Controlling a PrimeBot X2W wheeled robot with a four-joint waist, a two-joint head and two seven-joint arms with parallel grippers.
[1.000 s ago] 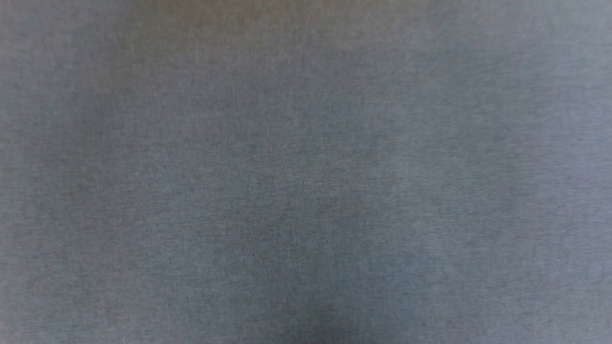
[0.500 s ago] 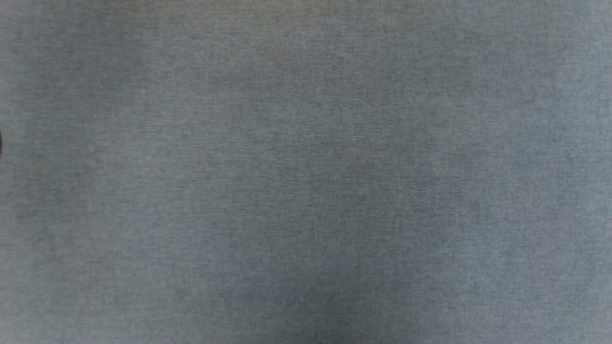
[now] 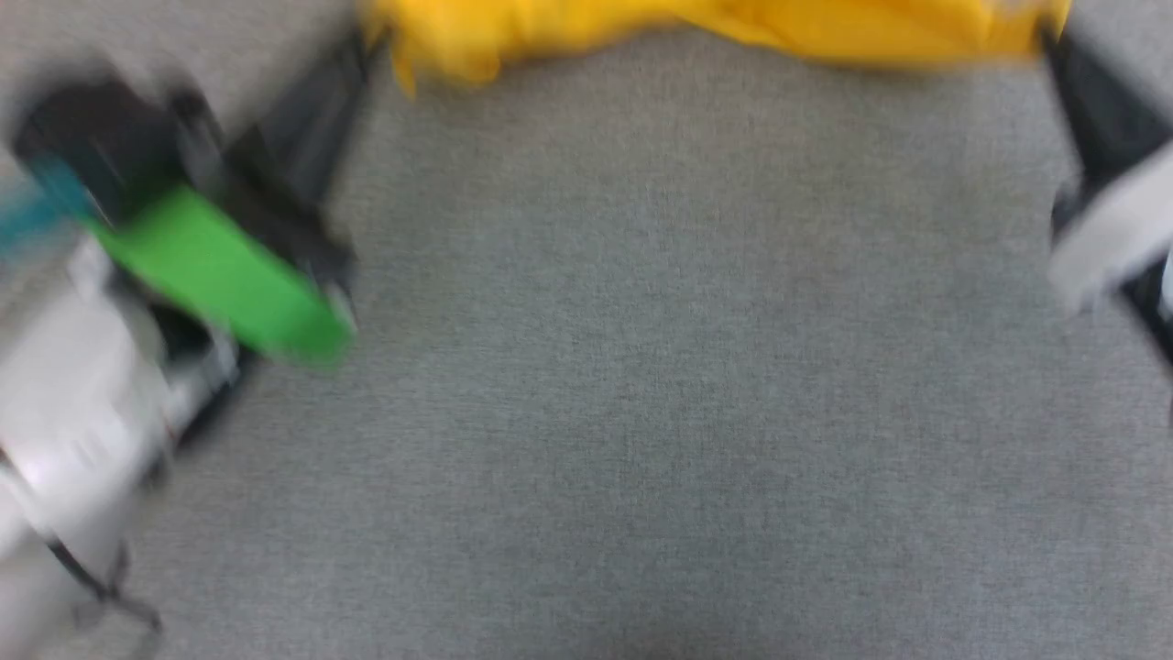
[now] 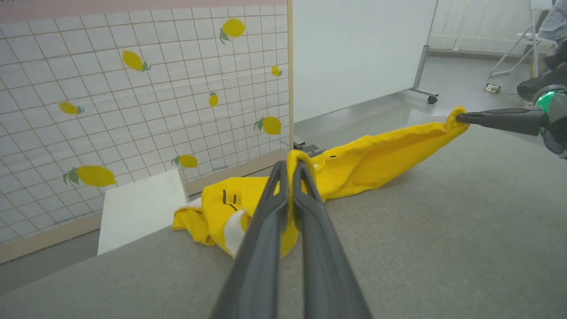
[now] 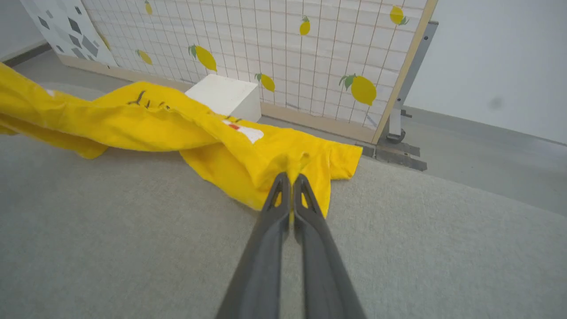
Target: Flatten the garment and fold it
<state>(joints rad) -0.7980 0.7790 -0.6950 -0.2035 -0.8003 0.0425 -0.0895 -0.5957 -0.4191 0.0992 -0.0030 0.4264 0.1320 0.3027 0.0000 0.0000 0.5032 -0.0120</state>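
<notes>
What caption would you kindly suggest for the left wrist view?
Left pincer shut on the yellow garment, stretched toward the right pincer.

The bright yellow cloth T-shirt [image 4: 381, 150] is lying along the far edge of the grey fabric-covered worktop [image 4: 443, 248], stretching between the left end effector [image 4: 292, 170] and the right end effector [image 5: 290, 177], each pinching one end. Beyond it, a white box-shaped block [image 4: 139, 208] is standing before the lemon-printed tiled panel [image 4: 146, 88].
</notes>
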